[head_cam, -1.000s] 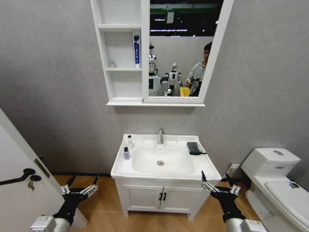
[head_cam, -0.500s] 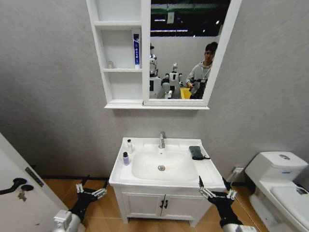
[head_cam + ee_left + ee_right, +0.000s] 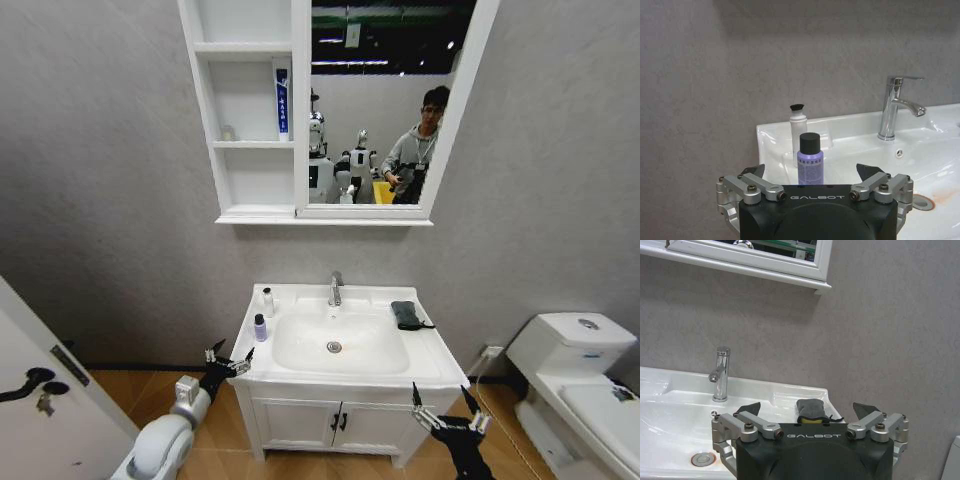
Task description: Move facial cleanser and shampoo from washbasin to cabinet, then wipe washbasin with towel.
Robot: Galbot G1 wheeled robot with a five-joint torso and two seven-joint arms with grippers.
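Observation:
On the washbasin (image 3: pixel 430 357), a white bottle (image 3: pixel 268 301) and a small purple bottle (image 3: pixel 260 327) stand on the left rim; which is the facial cleanser and which the shampoo I cannot tell. The dark towel (image 3: pixel 405 314) lies folded on the right rim. The cabinet (image 3: pixel 250 180) hangs above. My left gripper (image 3: pixel 228 362) is open at the basin's front left corner, just short of the purple bottle (image 3: pixel 810 155), with the white bottle (image 3: pixel 798 127) behind it. In front of the front right corner, above the rim, my right gripper (image 3: pixel 440 407) is held open, facing the towel (image 3: pixel 812 410).
A chrome faucet (image 3: pixel 335 290) stands at the basin's back. A blue tube (image 3: pixel 282 100) stands on the cabinet's middle shelf. A toilet (image 3: pixel 580 360) is at the right, a door (image 3: pixel 30 400) at the left, and the vanity cupboard (image 3: pixel 335 422) is under the basin.
The camera moved closer to the basin early on. Since then my left arm has come down and reached in to the basin's front left corner. The right gripper has hardly moved.

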